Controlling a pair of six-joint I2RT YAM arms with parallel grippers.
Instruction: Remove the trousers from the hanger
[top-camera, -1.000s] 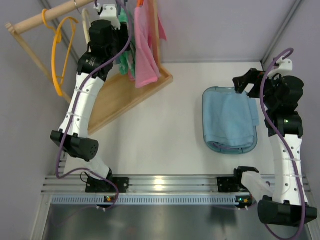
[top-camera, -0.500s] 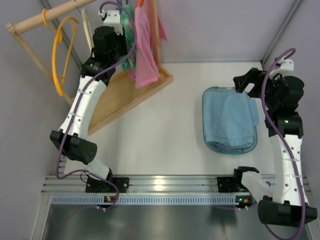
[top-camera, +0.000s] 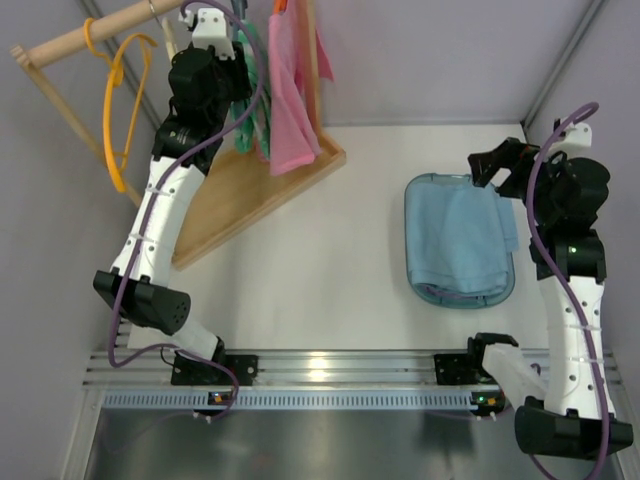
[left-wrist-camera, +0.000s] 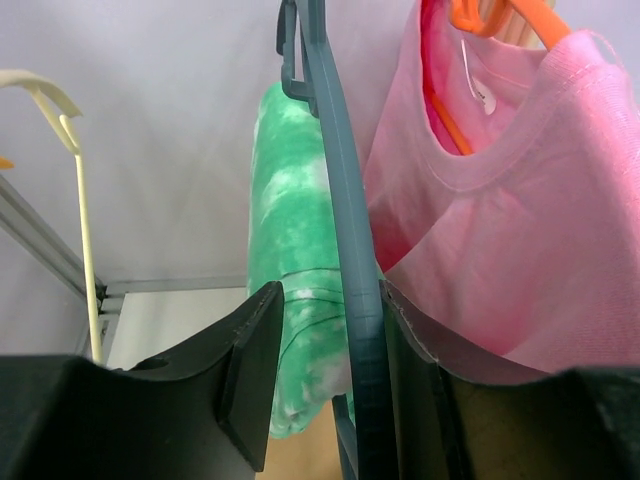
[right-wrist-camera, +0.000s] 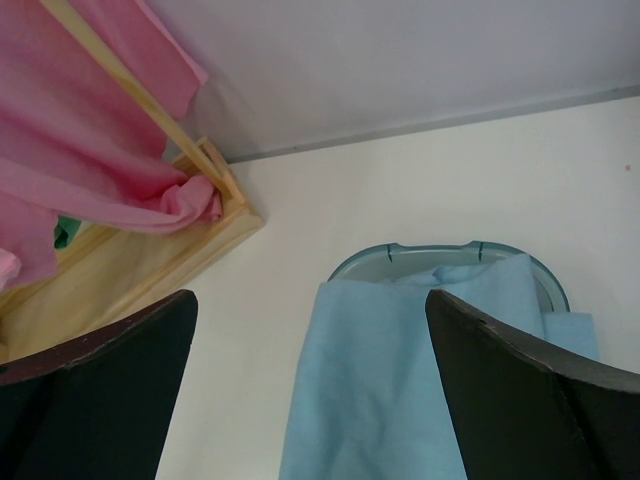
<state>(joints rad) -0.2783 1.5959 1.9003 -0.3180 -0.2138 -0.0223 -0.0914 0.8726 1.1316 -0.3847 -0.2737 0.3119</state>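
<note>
Up at the wooden rack (top-camera: 250, 190), the left gripper (left-wrist-camera: 332, 295) has its black fingers spread either side of the thin dark grey-blue hanger (left-wrist-camera: 335, 170). The soft green, white-blotched trousers (left-wrist-camera: 290, 200) hang just behind it, and the pink cloth (left-wrist-camera: 500, 230) crowds the right, its white neck label (left-wrist-camera: 470, 85) too blurred to read. Well apart across the bare white table (top-camera: 340, 260), the right gripper (right-wrist-camera: 310, 300) gapes wide above the light-blue folded cloth (right-wrist-camera: 400, 380).

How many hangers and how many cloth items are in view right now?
Hangers: 4 (empty orange hanger, cream hanger, grey-blue hanger, orange hanger inside the pink top)
Cloth items: 3 (green trousers, pink top, light-blue cloth)
Total: 7
</note>
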